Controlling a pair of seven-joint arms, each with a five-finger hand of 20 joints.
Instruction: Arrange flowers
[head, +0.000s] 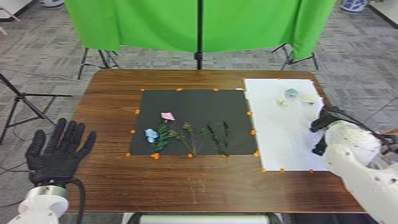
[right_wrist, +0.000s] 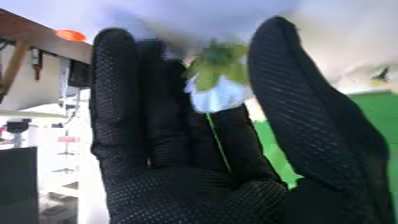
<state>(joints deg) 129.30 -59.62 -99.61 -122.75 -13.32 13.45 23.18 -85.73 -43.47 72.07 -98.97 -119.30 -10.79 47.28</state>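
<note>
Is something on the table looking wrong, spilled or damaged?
Nothing stands out: the pink flower and light-blue flower lie on the square black sheet; the long white sheet lies flat beside it. No spill visible.

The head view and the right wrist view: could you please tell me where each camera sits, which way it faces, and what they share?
Head view: on the robot's head, looking forward and down over the table; it shows the left hand, the right hand, and the white left arm and right arm.
Right wrist view: on the right arm's wrist, looking along the palm past the fingers and thumb.
Shared: the right hand and the green curtain.
</note>
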